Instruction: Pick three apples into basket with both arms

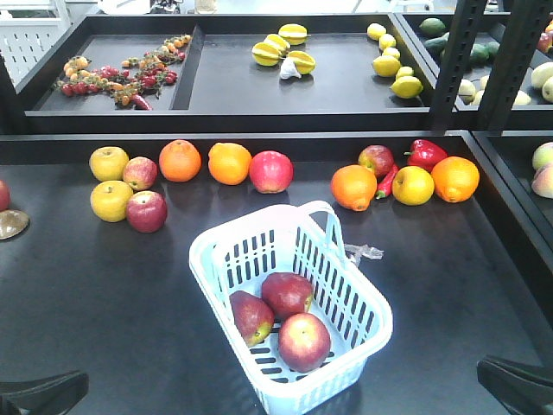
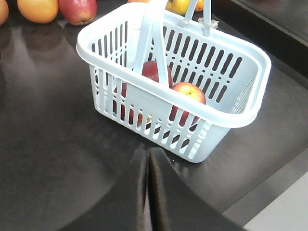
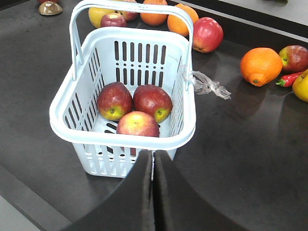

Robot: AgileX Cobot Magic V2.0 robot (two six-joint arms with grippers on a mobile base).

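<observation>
Three apples (image 3: 137, 108) in basket (image 3: 67, 120); left pincer (image 2: 148, 159), right pincer (image 3: 154, 161) closed, empty.

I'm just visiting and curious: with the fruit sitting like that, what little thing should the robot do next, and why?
Probably nothing more than keep both arms back. Three apples already lie in the basket, and the left pincer and right pincer are shut and empty, well away on either side of it.

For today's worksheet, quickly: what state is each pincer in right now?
Left pincer: closed, holding nothing.
Right pincer: closed, holding nothing.
</observation>
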